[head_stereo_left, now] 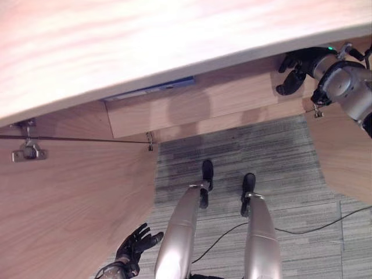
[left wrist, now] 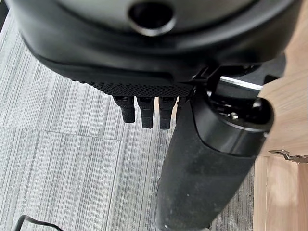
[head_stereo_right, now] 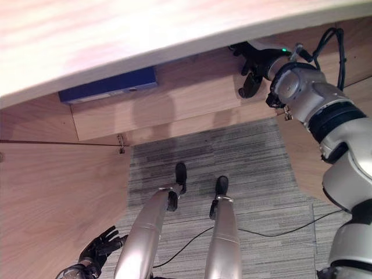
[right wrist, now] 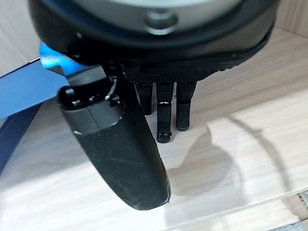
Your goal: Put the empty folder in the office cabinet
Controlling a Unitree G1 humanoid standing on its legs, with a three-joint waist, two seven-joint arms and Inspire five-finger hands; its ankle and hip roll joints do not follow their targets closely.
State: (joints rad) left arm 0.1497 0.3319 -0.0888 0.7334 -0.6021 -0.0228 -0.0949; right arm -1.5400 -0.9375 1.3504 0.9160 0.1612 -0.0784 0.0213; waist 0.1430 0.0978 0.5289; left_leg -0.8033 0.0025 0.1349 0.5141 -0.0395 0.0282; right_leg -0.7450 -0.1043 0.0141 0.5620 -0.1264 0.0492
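**Blue folder lying on the cabinet shelf, both hands free of it**

- Head cameras look down past a pale wooden top panel (head_stereo_left: 145, 40) into an open wooden office cabinet (head_stereo_right: 192, 99). Its doors stand open to either side: left door (head_stereo_left: 70, 197) with a metal hinge (head_stereo_left: 28, 152) near its upper edge, right door (head_stereo_left: 343, 157) on the other side.
- Blue folder (head_stereo_right: 110, 85) lies flat on the cabinet shelf (right wrist: 240, 115), toward the shelf's left end, mostly tucked under the top panel's front edge. In the right wrist view a blue corner of it (right wrist: 24, 86) rests on the shelf board, off to the side of the thumb and apart from it.
- Right hand (head_stereo_right: 254, 65) reaches in over the shelf's right end, well apart from the folder. Fingers (right wrist: 164, 115) hang loosely extended with the thumb (right wrist: 115, 154) standing out; nothing between them, and they do not touch the shelf board.
- Left hand (head_stereo_left: 135, 244) hangs low beside the left door, over grey striped carpet (head_stereo_left: 244, 151). Fingers spread and relaxed, grasping nothing; its own wrist view shows the fingers (left wrist: 144, 113) above carpet with the door's wood at one side.
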